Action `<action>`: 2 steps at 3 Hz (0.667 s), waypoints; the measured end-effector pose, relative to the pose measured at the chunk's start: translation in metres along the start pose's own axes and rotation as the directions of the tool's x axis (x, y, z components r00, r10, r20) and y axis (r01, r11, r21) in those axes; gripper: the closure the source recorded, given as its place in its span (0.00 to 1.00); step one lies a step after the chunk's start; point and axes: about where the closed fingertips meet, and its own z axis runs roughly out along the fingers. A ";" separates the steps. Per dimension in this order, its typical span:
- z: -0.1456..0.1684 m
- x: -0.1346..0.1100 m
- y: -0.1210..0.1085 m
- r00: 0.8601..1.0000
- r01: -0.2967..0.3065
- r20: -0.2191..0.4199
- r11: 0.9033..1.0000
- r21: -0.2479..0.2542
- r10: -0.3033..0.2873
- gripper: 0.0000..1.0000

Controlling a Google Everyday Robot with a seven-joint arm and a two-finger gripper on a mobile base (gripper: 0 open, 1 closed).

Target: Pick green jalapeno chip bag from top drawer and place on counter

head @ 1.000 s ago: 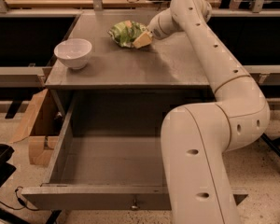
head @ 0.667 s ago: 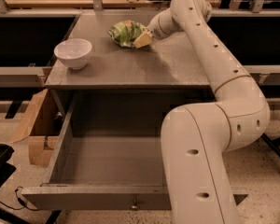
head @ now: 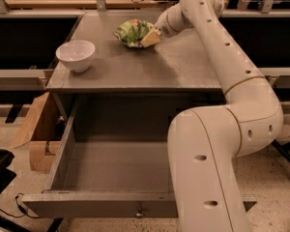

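Green jalapeno chip bag (head: 133, 32) lies crumpled on counter (head: 183, 66), far side, approx centre. L to R: brown cardboard box (head: 34, 124) on floor beside cabinet's L side; white bowl (head: 76, 55) upright on counter's front-L part, well apart from bag. Top drawer (head: 111, 163) is pulled open below counter, w/ small knob (head: 139, 210) at centre of front panel. Gripper (head: 152, 36) sits at bag's R edge, touching it, low over counter; can't tell if it's clamped on bag or loose. White arm (head: 232, 81) runs down R side, its big lower segment covering drawer's R part.
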 end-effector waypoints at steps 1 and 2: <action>-0.060 -0.020 -0.016 0.998 0.056 -0.036 0.998 0.035 -0.055 1.00; -0.136 -0.040 -0.030 0.992 0.092 -0.090 0.992 0.087 -0.084 1.00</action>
